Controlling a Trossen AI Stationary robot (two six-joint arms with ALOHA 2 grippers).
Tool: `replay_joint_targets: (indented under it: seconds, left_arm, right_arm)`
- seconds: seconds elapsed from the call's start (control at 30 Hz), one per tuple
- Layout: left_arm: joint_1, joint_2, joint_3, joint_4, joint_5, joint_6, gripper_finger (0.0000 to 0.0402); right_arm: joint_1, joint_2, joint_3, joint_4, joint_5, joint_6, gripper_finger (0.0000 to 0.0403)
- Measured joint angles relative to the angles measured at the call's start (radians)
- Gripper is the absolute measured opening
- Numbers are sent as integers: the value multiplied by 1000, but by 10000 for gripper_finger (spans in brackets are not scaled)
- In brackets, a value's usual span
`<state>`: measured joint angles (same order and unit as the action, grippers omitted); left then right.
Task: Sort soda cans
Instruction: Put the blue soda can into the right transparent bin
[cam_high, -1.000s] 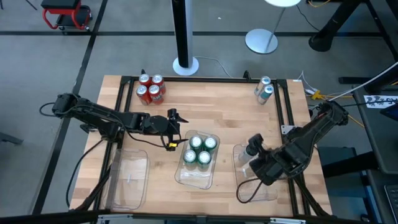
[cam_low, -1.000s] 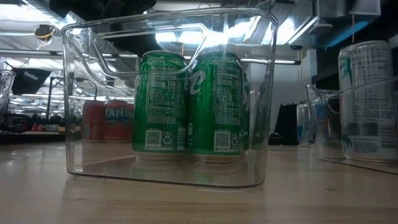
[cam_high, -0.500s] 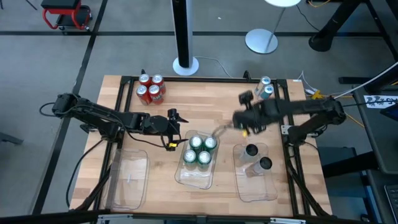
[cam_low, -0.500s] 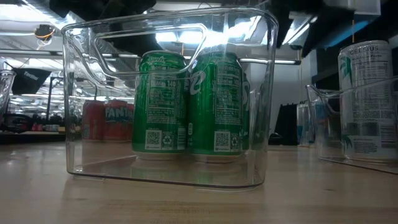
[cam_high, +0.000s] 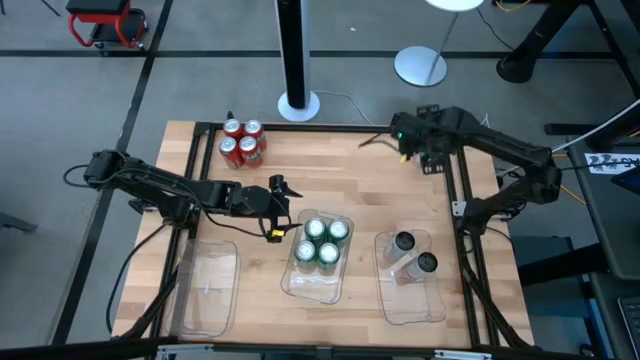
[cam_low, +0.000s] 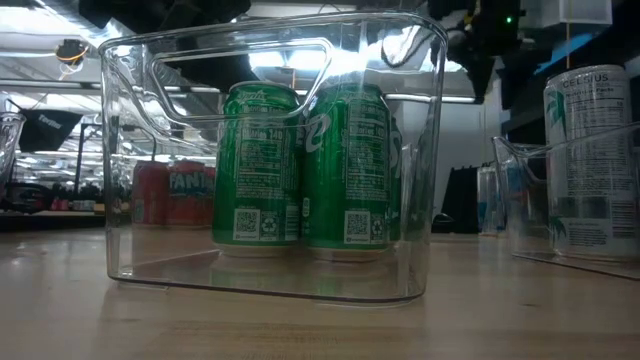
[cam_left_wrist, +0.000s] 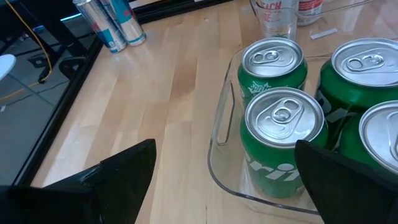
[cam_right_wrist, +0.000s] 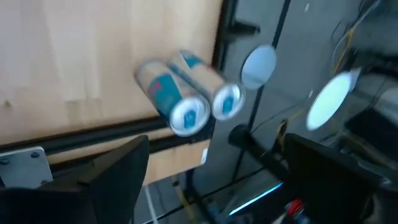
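Four green soda cans (cam_high: 322, 242) stand in the middle clear tray (cam_high: 312, 285). Two silver cans (cam_high: 413, 253) stand in the right tray (cam_high: 425, 305). Several red cans (cam_high: 242, 142) stand at the far left. Two more silver cans (cam_right_wrist: 186, 93) stand at the far right corner; in the high view my right arm hides them. My right gripper (cam_right_wrist: 217, 186) hangs open above them, touching nothing. My left gripper (cam_high: 285, 208) waits open just left of the green cans (cam_left_wrist: 283, 134), its fingers apart from them.
A third clear tray (cam_high: 207, 285) lies at the near left with nothing in it. A black frame rail (cam_high: 455, 180) runs along the table's right edge, close to the far silver cans. Bare wood spans the table's far middle (cam_high: 330, 165).
My right gripper has swung from above the right tray toward the table's far edge, turning as it went, and now hangs over the two silver cans at the far right corner. It has stayed open. The two silver cans in the right tray stand uncovered.
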<state>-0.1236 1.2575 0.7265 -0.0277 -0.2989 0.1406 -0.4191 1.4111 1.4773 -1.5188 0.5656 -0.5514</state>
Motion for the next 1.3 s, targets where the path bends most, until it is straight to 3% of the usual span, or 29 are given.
replay_joint_targets:
  seconds: [0.27, 0.53, 0.7, 0.83, 1.0, 1.17, 1.3]
  left_arm:
    - [0, 0, 0, -5, 0, -10, 371]
    - [0, 0, 0, -14, 0, -10, 371]
    - [0, 0, 0, -13, 0, -5, 371]
    - [0, 0, 0, -12, 0, -6, 371]
    - [0, 0, 0, -12, 0, -6, 371]
    - [0, 0, 0, -11, 0, -6, 371]
    - [0, 0, 0, -4, 0, -5, 371]
  right_arm:
    - [-200, 0, 0, 13, -19, -2, 372]
    - [-223, 0, 0, 29, 6, 13, 372]
    - [-245, 4, -30, 95, -114, 150, 372]
    - [-280, 5, -84, 130, -138, 208, 372]
    - [-351, 7, -149, 213, -173, 217, 372]
    - [-410, 7, -200, 299, -287, 194, 372]
    - [-451, 7, -222, 304, -293, 188, 372]
